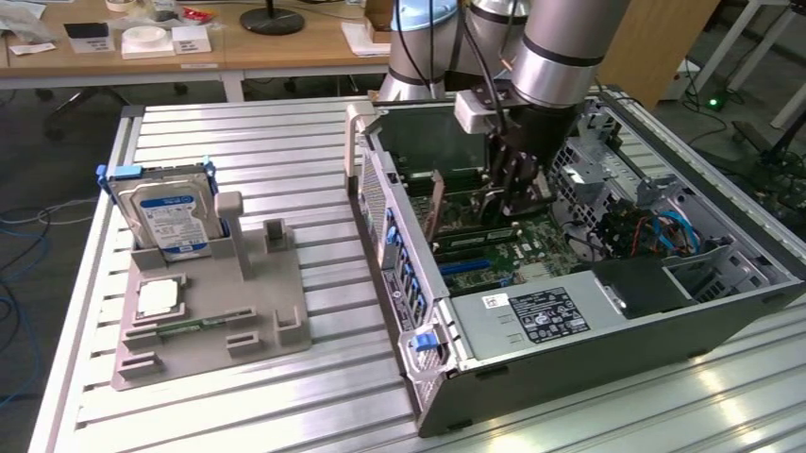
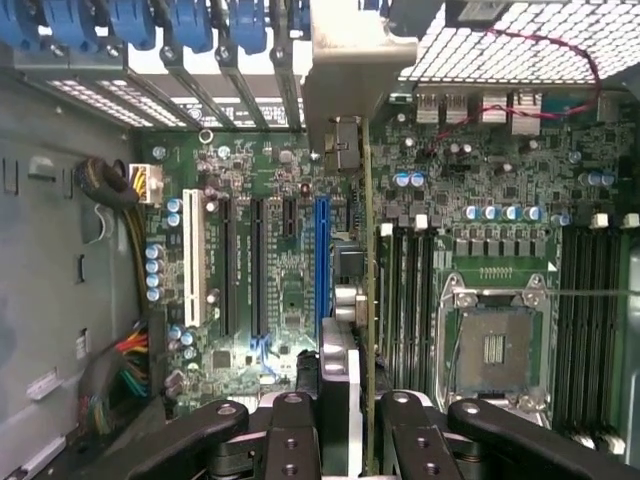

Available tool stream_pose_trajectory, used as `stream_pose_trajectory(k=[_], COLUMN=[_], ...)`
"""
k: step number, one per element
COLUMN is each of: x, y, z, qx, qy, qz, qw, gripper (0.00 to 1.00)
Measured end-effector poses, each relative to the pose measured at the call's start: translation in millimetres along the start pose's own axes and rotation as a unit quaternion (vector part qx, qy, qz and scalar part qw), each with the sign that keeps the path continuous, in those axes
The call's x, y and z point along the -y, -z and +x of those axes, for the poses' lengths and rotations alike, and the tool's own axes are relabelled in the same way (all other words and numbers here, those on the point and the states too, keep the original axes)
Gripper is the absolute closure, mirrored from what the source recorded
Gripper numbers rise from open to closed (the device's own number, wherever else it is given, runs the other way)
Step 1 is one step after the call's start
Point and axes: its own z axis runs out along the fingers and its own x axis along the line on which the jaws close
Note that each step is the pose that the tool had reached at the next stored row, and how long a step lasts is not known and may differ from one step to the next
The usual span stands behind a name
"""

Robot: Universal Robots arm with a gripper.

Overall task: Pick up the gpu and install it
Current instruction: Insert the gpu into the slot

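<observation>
Gripper (image 2: 365,400) is down inside the open computer case (image 1: 406,283), fingers narrow and clamped on the gpu (image 2: 366,290). The gpu stands on edge over the motherboard (image 2: 280,250), just beside the blue slot (image 2: 322,260), with its silver bracket (image 2: 355,70) toward the rear wall. Seated or not: cannot tell. Hard drive (image 1: 170,217) stands upright in the grey holder (image 1: 252,293) outside the case.
</observation>
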Motion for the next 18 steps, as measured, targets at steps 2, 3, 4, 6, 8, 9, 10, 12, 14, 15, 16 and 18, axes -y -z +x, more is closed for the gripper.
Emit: stream_pose_trajectory(k=[2,3,4,6,8,9,10,12,14,15,16,18], x=[-2.4,-2.7,-2.7,-2.8,-2.8,-2.9,-2.9,-2.8,-2.8,-2.8,-2.9,-4.0], y=[-1.7,-2.7,-3.8,-5.5,-7.4,-8.3,-9.2,-10.2,-11.9,-12.7,-13.7,-15.4], z=[0.1,0.1,0.5,2.7,4.1,4.4,4.6,5.2,5.6,5.7,5.8,5.8], qx=[0.0000,0.0000,0.0001,0.0000,0.0001,0.0001,0.0000,-0.0001,0.0001,0.0001,0.0000,0.0000], qy=[0.000,0.000,0.000,0.000,0.000,0.000,0.000,0.000,0.000,0.000,0.000,0.000], qz=[0.0000,0.0000,0.0000,0.0000,0.0000,0.0000,0.0000,-0.0001,0.0000,0.0000,0.0000,0.0000], qw=[1.0000,1.0000,1.0000,1.0000,1.0000,1.0000,1.0000,1.0000,1.0000,1.0000,1.0000,1.0000], gripper=[0.72,0.72,0.72,0.72,0.72,0.72,0.72,0.72,0.72,0.72,0.72,0.72])
